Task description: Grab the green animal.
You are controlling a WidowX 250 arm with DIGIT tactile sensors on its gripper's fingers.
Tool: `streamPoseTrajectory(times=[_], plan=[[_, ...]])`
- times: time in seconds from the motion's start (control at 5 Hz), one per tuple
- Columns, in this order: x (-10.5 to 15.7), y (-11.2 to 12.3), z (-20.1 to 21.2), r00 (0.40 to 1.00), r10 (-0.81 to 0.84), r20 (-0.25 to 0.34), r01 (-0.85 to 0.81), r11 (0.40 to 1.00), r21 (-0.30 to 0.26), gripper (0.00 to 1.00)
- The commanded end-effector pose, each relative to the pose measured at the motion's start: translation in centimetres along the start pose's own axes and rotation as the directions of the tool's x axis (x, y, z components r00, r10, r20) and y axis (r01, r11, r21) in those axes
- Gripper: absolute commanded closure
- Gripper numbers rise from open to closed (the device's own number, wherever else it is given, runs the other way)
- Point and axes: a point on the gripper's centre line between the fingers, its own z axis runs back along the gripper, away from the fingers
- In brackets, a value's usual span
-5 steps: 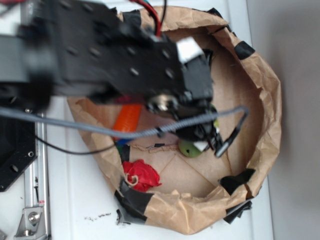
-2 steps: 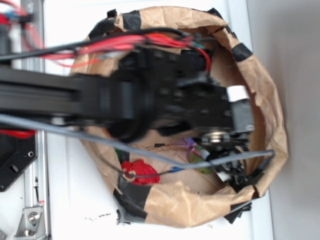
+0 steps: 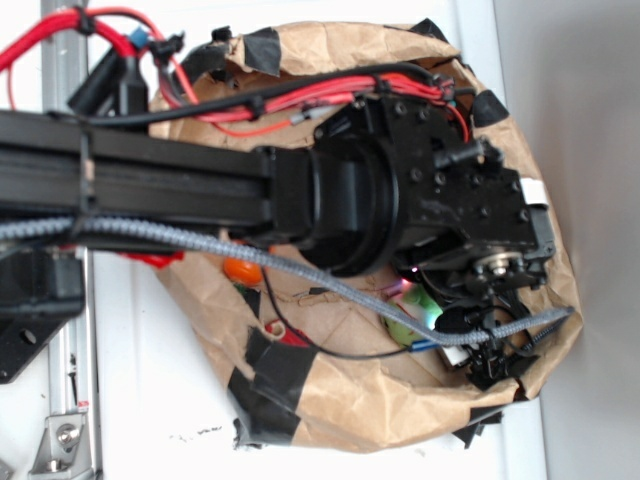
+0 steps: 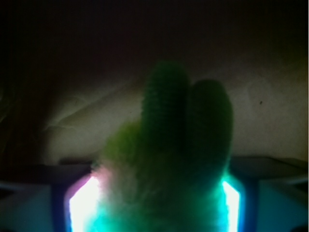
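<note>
Between the fingers: the green animal [image 4: 166, 164] is filling the wrist view, its fuzzy body sitting between the two glowing pads [image 4: 82, 205], which are pressing against its sides, so the gripper [image 3: 455, 325] is looking closed on the plush.
Beyond the animal: crumpled brown paper is forming the backdrop in the wrist view.
Around the animal: the paper-bag nest [image 3: 400, 400], patched with black tape, is ringing it; the animal is lying near the nest's lower right wall, lit by the pads.
Left of the animal: an orange toy [image 3: 243, 270] is peeking out from under the arm [image 3: 180, 190], well apart.
Handling: the plush is likely light, soft and squashy, not fragile; fur may be slipping, so a squeeze across the thick body seems better than pinching the two upright lobes.
</note>
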Motion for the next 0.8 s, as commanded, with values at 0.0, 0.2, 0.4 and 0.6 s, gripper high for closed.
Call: streamPoseTrajectory(times=[0.0, 0.2, 0.4, 0.6], plan=[[0.1, 1.5, 10.0, 0.969, -0.227, 0.096, 0.228, 0.974, -0.001, 1.0], [-1.1, 4.4, 15.6, 0.953, -0.248, 0.171, 0.24, 0.968, 0.066, 1.0], [-2.5, 7.0, 17.9, 0.965, -0.185, 0.188, 0.192, 0.981, -0.019, 1.0], [-3.5, 8.3, 17.8, 0.96, -0.226, 0.165, 0.221, 0.974, 0.046, 1.0]])
